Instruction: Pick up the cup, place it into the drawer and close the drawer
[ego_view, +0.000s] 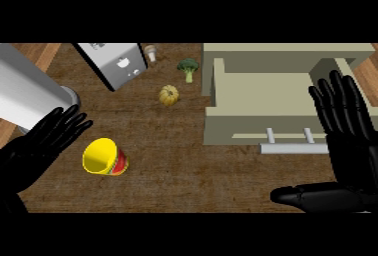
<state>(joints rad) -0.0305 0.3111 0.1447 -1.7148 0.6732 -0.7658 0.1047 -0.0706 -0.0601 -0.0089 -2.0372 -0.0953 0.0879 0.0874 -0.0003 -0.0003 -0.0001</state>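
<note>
A yellow cup (102, 157) with a red and green side stands upright on the wooden counter (192, 165) at the lower left, its mouth facing up. My left hand (37, 145) sits just left of it, open, fingers pointing up-right, apart from the cup. The beige drawer (255, 90) stands pulled out at the upper right, its inside bare, its grey handle (291, 147) at the front. My right hand (347, 135) is open over the drawer's right side, fingers straight up, thumb stretched left near the lower edge.
A grey appliance (114, 62) stands at the top left beside a large metal cylinder (26, 92). A broccoli (188, 66), a small yellow squash (169, 95) and a mushroom (151, 51) lie on the counter left of the drawer.
</note>
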